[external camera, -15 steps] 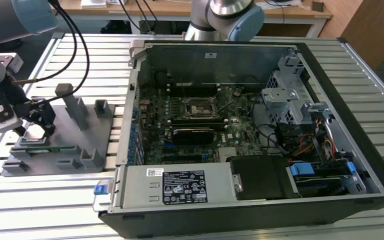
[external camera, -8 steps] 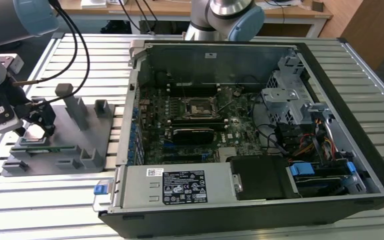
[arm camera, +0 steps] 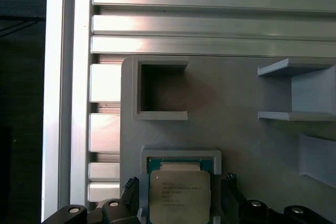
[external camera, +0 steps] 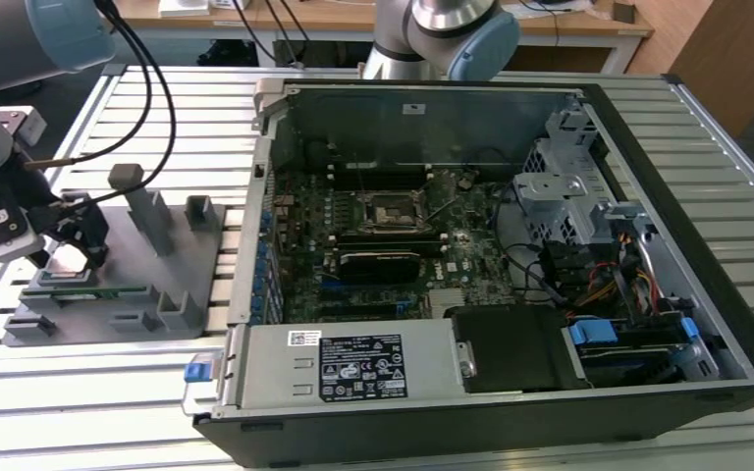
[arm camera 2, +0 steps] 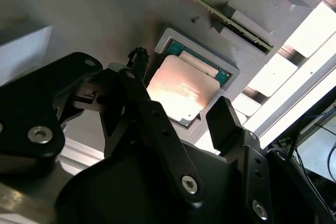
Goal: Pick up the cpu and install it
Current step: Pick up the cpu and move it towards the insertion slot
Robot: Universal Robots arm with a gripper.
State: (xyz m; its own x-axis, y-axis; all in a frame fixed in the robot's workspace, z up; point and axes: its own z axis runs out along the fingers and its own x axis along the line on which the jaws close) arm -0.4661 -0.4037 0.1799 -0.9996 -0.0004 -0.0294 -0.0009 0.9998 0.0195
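Observation:
The cpu (arm camera: 180, 195) lies flat in a shallow square recess of the grey plastic tray (arm camera: 247, 140), silvery top up with a green edge around it. In the second wrist view the cpu (arm camera 2: 181, 92) sits between my two black fingers (arm camera 2: 224, 116). My gripper (external camera: 70, 257) hangs over the tray (external camera: 154, 294) at the exterior view's left. It is open, with one finger on each side of the chip's recess and a gap to the chip on both sides. The motherboard socket (external camera: 388, 211) lies inside the open computer case.
A long green memory stick (arm camera 2: 215, 9) rests in a slot of the same tray, close to the chip. Upright grey posts (external camera: 141, 201) stand on the tray. The open computer case (external camera: 509, 118) takes up the exterior view's middle and right. A second arm's base (external camera: 443, 39) stands behind it.

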